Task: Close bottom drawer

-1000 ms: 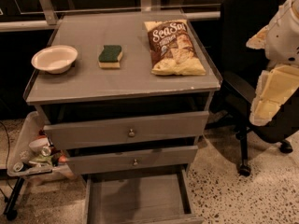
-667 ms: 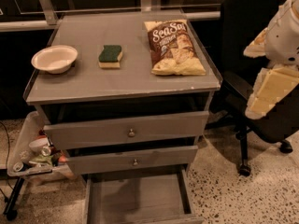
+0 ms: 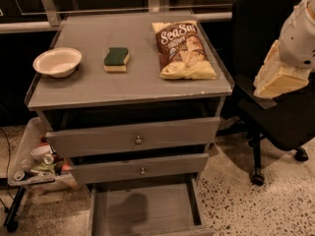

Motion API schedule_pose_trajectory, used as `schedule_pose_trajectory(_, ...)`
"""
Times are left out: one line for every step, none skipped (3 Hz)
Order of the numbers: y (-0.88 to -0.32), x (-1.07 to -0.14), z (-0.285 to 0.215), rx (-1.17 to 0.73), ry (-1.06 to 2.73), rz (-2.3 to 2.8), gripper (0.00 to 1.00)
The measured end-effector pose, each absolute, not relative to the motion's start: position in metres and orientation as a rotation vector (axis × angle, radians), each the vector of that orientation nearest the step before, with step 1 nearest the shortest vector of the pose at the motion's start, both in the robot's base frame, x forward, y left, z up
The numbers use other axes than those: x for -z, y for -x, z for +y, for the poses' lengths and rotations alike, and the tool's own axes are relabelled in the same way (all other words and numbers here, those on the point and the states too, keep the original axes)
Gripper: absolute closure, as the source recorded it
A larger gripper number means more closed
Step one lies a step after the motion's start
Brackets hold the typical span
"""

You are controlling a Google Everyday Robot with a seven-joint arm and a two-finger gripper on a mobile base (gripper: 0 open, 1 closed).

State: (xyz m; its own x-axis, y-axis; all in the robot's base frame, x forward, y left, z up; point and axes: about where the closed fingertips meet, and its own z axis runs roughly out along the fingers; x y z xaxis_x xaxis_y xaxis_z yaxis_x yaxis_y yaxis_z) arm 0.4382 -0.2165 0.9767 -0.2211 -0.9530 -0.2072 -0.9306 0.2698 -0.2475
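The bottom drawer (image 3: 142,208) of the grey cabinet (image 3: 128,90) stands pulled far out toward me, its empty floor showing; its front panel and knob are cut off by the lower edge of the view. The two taller drawers above it, upper (image 3: 138,137) and middle (image 3: 141,168), are nearly shut. Part of my white arm (image 3: 283,68) hangs at the right edge, level with the cabinet top and well away from the drawer. My gripper itself is in view.
On the cabinet top lie a white bowl (image 3: 57,61), a green-and-yellow sponge (image 3: 116,59) and a chip bag (image 3: 182,49). A black office chair (image 3: 275,97) stands right of the cabinet. A tray of clutter (image 3: 37,163) sits at the left on the speckled floor.
My gripper at the right edge has partly closed. The drawers and the things on top have not moved.
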Motion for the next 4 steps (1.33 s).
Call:
schedule_pose_trajectory(-0.438, -0.977, -0.217, 0.100, 1.724, 2.230, 0.88)
schedule_pose_trajectory(-0.438, -0.977, -0.217, 0.100, 1.724, 2.230, 1.00)
schedule_pose_trajectory(-0.423, -0.953, -0.214, 0.065, 1.724, 2.264, 1.00)
schedule_pose_trajectory(-0.388, -0.902, -0.204, -0.040, 1.699, 2.327, 1.00)
